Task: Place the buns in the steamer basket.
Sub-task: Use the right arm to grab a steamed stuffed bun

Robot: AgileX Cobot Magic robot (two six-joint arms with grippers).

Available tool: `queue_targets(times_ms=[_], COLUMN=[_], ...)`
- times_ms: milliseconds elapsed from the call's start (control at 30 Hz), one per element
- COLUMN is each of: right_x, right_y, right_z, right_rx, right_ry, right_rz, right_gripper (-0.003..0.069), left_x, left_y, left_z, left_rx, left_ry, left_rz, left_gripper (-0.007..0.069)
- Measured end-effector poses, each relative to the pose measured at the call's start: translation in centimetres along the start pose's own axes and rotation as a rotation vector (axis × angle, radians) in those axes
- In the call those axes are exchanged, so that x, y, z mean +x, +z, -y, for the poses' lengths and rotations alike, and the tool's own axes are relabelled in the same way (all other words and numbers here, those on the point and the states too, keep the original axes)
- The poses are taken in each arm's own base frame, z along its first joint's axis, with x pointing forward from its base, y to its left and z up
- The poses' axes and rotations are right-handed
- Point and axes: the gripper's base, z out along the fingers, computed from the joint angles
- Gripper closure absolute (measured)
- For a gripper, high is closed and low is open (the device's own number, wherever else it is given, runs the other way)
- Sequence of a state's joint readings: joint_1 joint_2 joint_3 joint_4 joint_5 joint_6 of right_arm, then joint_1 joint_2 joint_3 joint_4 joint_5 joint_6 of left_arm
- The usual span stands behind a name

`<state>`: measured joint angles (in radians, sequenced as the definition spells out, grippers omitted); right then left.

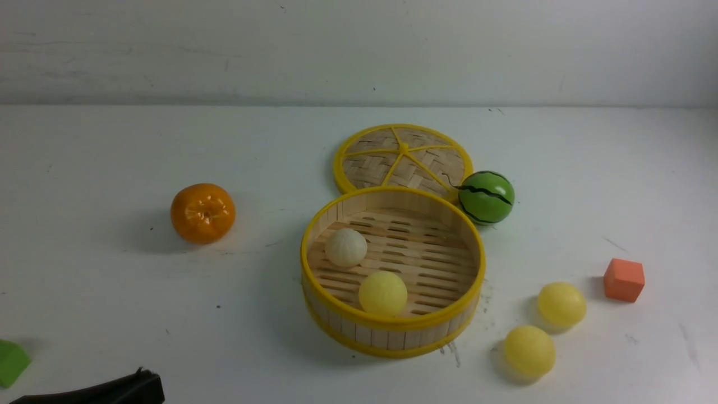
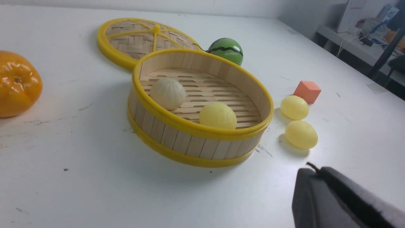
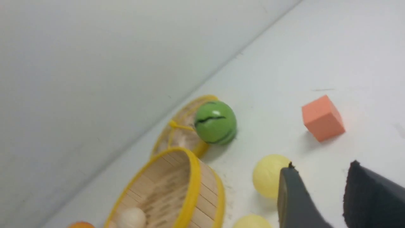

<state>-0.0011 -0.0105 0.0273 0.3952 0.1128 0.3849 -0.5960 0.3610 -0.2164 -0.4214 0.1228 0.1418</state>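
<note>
The steamer basket [image 1: 475, 264] [image 2: 190, 126] [image 3: 193, 180] stands mid-table with a cream-white bun [image 1: 346, 247] [image 2: 167, 93] [image 3: 132, 218] and a pale yellow bun [image 1: 383, 292] [image 2: 218, 115] on its slatted floor. Two more pale yellow buns lie on the table to its right: one farther [image 1: 561, 303] [image 2: 294, 107] [image 3: 267, 175], one nearer [image 1: 529, 351] [image 2: 301, 134] [image 3: 251, 221]. My left gripper [image 1: 147, 375] [image 2: 311, 169] is shut and empty at the near left edge. My right gripper [image 3: 321, 169] is open and empty, hovering well away from the loose buns; the front view does not show it.
The flat woven lid [image 1: 403, 158] [image 2: 142, 39] lies behind the basket, with a green watermelon ball [image 1: 486, 197] [image 3: 215, 122] touching its right side. An orange [image 1: 202, 212] [image 2: 17, 84] sits left. An orange cube [image 1: 624, 279] [image 3: 322, 117] is right of the loose buns. A green block [image 1: 11, 362] is at the near left.
</note>
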Motion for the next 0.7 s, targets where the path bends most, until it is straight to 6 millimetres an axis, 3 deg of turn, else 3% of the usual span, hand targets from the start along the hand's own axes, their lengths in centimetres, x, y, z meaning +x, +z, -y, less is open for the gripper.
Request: queue_targets(times_ms=[133, 233, 367, 433, 467, 533, 700], right_x=[-0.6, -1.2, -4.3, -4.7, -5.3, -5.3, -3.7], right_y=[-0.1, -0.4, -0.1, 0.6, 2.3, 4.9, 11.7], right_z=[-0.6, -2.0, -7.5, -8.7, -10.1, -11.0, -11.2], right_rx=[-0.035, -0.064, -0.084, -0.074, -0.05, -0.017, 0.032], right_ry=[0.102, 0.074, -0.197, -0.303, -0.41, -0.505, -0.586], right_rz=[0.028, -0.046, -0.368, -0.517, -0.693, -0.884, -1.173], right_gripper=[0.0418, 0.0418, 0.0437, 0.0448, 0.0468, 0.0494, 0.056], left_x=[0.0, 0.0, 0.0, 0.0, 0.0, 0.0, 0.0], left_y=[0.0, 0.0, 0.0, 0.0, 0.0, 0.0, 0.0], left_z=[0.0, 0.0, 0.0, 0.0, 0.0, 0.0, 0.0], left_rx=[0.0, 0.0, 0.0, 0.0, 0.0, 0.0, 0.0], left_ry=[0.0, 0.0, 0.002, 0.003, 0.003, 0.003, 0.003], left_rz=[0.0, 0.0, 0.0, 0.0, 0.0, -0.001, -0.001], left_gripper=[0.0638, 0.0638, 0.0638, 0.0638, 0.0638, 0.0638, 0.0638])
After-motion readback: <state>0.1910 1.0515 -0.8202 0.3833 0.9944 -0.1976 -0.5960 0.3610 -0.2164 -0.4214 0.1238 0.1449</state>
